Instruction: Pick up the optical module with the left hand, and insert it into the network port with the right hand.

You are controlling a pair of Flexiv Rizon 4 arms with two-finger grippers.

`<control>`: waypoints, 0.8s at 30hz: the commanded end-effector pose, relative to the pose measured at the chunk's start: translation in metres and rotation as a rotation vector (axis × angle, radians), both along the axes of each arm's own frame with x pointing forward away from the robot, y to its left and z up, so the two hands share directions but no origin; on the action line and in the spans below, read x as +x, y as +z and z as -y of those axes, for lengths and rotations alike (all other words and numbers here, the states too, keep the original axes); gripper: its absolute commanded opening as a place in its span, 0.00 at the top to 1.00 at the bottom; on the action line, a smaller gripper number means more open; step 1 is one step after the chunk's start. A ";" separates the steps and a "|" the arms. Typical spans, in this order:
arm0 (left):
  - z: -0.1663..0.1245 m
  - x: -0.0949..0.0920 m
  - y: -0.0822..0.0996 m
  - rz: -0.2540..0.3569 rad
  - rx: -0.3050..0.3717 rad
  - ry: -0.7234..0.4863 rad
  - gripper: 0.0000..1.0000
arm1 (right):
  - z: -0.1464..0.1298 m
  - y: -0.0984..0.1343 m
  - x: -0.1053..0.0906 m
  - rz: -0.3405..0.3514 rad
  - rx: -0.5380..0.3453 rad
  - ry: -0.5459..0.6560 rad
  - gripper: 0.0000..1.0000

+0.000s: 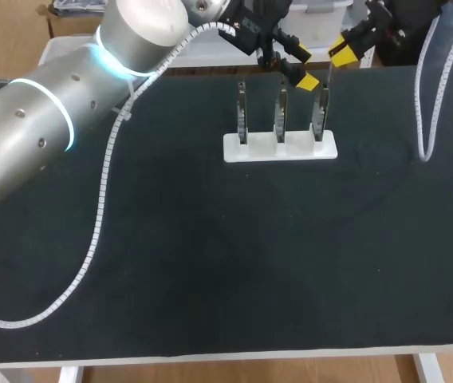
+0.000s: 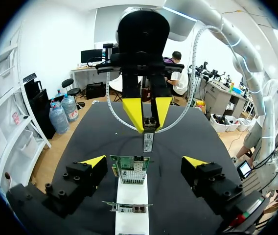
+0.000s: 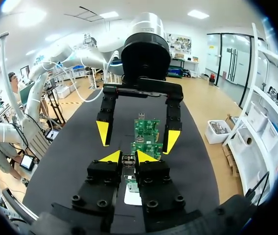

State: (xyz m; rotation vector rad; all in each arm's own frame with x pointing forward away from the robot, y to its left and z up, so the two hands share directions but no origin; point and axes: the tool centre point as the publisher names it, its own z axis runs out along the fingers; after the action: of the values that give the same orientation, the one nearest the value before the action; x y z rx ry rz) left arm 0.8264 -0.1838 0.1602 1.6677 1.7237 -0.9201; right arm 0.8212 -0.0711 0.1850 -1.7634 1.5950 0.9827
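My right gripper [image 2: 148, 120] is shut on the small metal optical module [image 2: 149, 141], which hangs from its yellow tips just above the far end of the card stand. In its own wrist view the right gripper [image 3: 128, 157] has the module [image 3: 128, 169] between its tips, over the green network cards [image 3: 146, 128]. My left gripper [image 2: 144, 161] is open and faces it, its fingers either side of the nearest green card [image 2: 130, 169] without touching. In the head view both the left gripper [image 1: 290, 70] and the right gripper [image 1: 340, 54] hover over the stand's right end.
A white stand [image 1: 234, 149] at the table's far middle holds three upright cards [image 1: 281, 112]. My left arm's white spiral cable [image 1: 99, 207] trails across the left of the black mat, and my right arm's cable loop [image 1: 426, 120] hangs at the far right.
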 end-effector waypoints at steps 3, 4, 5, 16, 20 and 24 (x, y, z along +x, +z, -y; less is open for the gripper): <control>0.004 0.010 0.001 -0.031 0.007 -0.037 0.00 | -0.001 0.001 0.010 -0.261 -0.010 0.374 1.00; 0.004 0.010 0.001 -0.031 0.007 -0.037 0.00 | -0.001 0.001 0.011 -0.260 -0.010 0.374 1.00; 0.004 0.010 0.001 -0.031 0.007 -0.037 0.00 | -0.001 0.000 0.011 -0.259 -0.010 0.374 1.00; 0.004 0.010 0.001 -0.031 0.007 -0.037 0.00 | -0.002 -0.002 0.010 -0.254 -0.024 0.386 1.00; 0.004 0.010 0.001 -0.031 0.007 -0.037 0.00 | -0.003 -0.002 0.009 -0.259 -0.017 0.388 1.00; 0.004 0.010 0.001 -0.031 0.007 -0.037 0.00 | -0.004 -0.004 0.010 -0.265 -0.016 0.397 1.00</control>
State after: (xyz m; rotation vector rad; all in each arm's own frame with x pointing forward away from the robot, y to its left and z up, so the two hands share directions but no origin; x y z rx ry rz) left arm 0.8264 -0.1839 0.1602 1.6677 1.7237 -0.9201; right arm 0.8221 -0.0674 0.1813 -1.7743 1.5829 0.9712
